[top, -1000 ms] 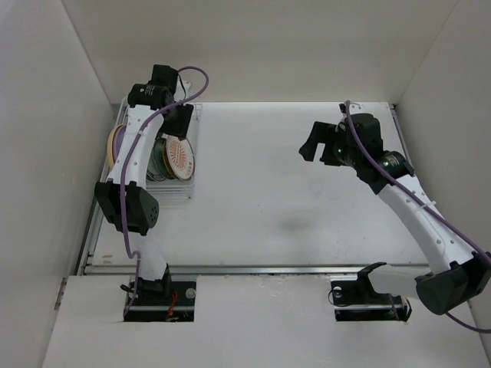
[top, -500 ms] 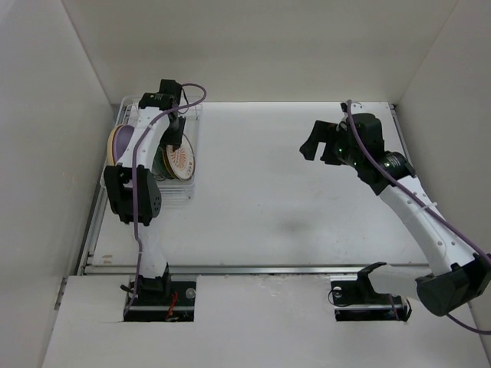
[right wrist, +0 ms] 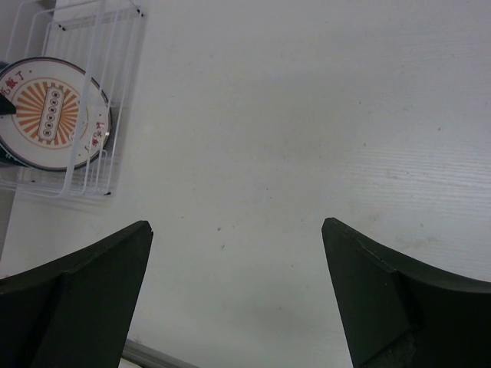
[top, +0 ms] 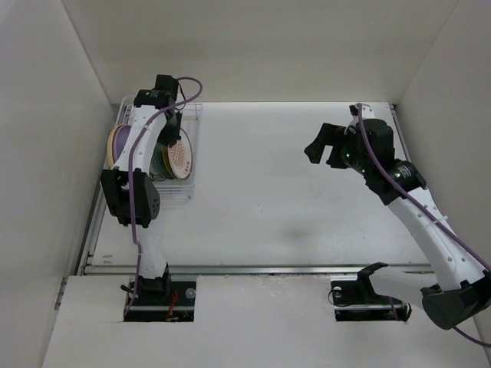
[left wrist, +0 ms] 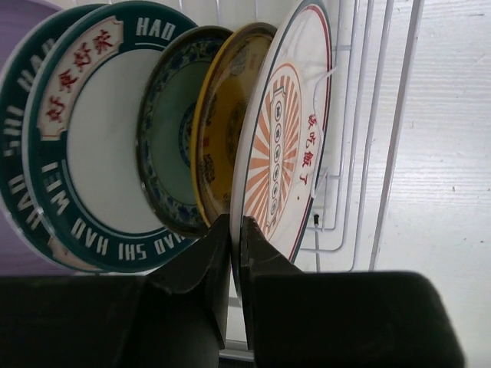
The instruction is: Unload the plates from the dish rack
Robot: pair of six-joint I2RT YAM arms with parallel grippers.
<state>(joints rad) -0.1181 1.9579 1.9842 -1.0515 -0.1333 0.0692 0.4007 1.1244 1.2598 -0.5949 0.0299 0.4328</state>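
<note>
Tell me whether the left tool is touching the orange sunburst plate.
Touching. The left wrist view shows the left tool pinched shut on the lower rim of the orange sunburst plate, with the rim running into the slot between its jaws and no gap visible.

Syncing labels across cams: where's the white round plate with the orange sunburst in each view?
Top external: white round plate with orange sunburst, upper left, rightmost of the stack.
Left wrist: the plate centre-right, lower rim between the fingers of the left gripper.
Right wrist: the plate at the top-left.
Shared landmark: white wire dish rack.
</note>
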